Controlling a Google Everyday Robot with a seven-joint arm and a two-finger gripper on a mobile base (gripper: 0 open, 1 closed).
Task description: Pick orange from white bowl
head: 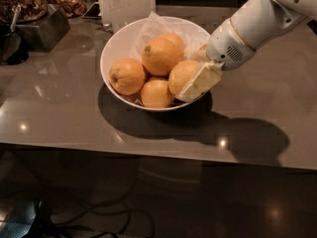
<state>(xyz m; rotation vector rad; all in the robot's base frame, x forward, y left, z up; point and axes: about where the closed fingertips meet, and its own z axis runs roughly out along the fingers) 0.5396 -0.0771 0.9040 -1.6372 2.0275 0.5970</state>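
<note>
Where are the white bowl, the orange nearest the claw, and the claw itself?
wide glossy white bowl (110, 53), camera view, bare left inner wall.
pale yellow-orange round orange (179, 76), camera view, middle of its skin.
cream claw (197, 82), camera view, tip beside that orange, at the bowl's right edge.

The white bowl (112, 49) is wide, round and glossy. It stands upright on the table (59, 118) in the upper middle of the frame, with crumpled white paper (148, 29) lining its far side. The orange (181, 75) lies in the right part of the bowl, low against the near right wall. It is round, pale yellow-orange, with dimpled skin and no stem mark showing. On its left it presses against the other oranges (159, 56) heaped in the bowl. The gripper (198, 81) is at the bowl's right rim, its cream-coloured end lying across the lower right side of the orange and hiding that part.
</note>
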